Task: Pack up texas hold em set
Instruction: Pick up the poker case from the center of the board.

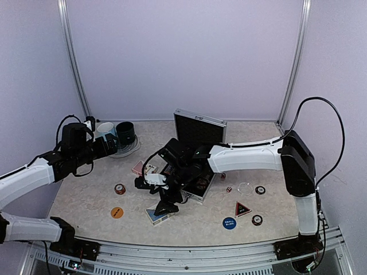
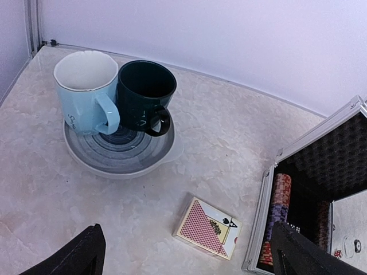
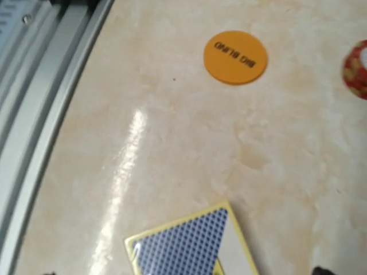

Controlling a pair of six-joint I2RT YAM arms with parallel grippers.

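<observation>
The silver case [image 1: 199, 127] stands open at the table's middle, its lid upright, with striped chip rows [image 2: 279, 197] in the black base. A red-backed card deck [image 1: 140, 168] lies left of it, and it also shows in the left wrist view [image 2: 207, 228]. A blue-backed deck [image 1: 153, 216] lies near the front. My right gripper [image 1: 166, 205] hovers over this blue deck [image 3: 189, 247], jaws wide apart. My left gripper [image 1: 108, 146] is open and empty, short of the red deck. A triangle marker [image 1: 242, 209], round buttons [image 1: 229, 223] and red dice [image 1: 229, 189] lie to the right.
A light-blue mug [image 2: 87, 91] and a dark-green mug [image 2: 144, 94] stand on a grey plate [image 2: 123, 157] at the back left. An orange button [image 3: 235, 57] and a loose chip [image 1: 120, 188] lie front left. The metal table rail [image 3: 40, 109] runs close by the blue deck.
</observation>
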